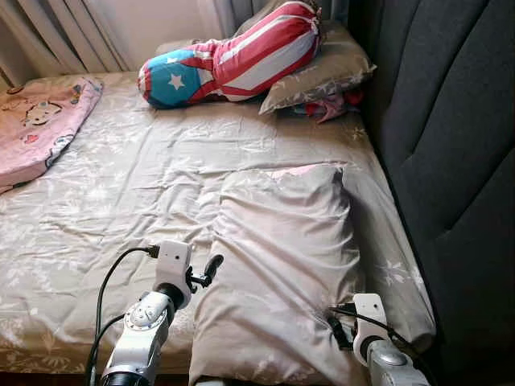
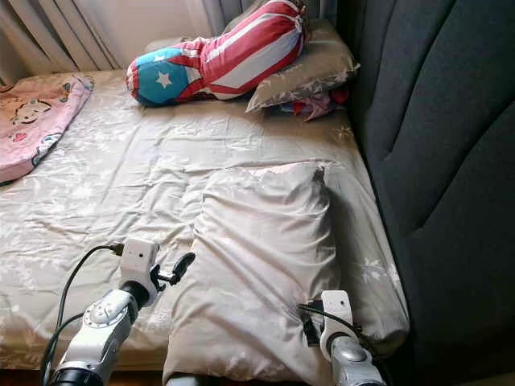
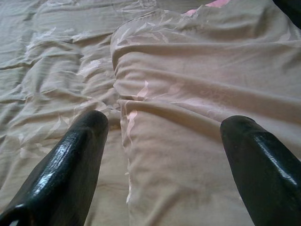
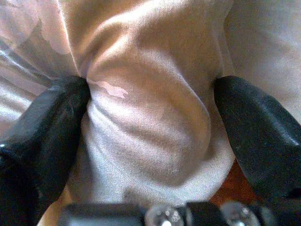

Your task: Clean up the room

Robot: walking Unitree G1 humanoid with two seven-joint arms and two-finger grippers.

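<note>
We count two taupe pillows on the bed point(image 1: 121, 185): near pillow point(image 1: 282, 257), far pillow point(image 1: 322, 72). Right gripper point(image 4: 150, 117) straddles the near pillow's corner; left gripper point(image 3: 164, 136) fingers spread beside it.

Sheet point(image 1: 121, 185): grey-beige, pale leaf print. Pillow point(image 1: 282, 265): same beige print, pink showing at its far edge. Bolster point(image 1: 233, 56): red and white stripes, blue end with white stars. Blanket point(image 1: 40, 125): pink, cartoon figures. Headboard point(image 1: 459, 145): dark grey. Curtains point(image 1: 64, 32): pale grey. Fingers point(image 3: 70, 165): glossy black.
</note>
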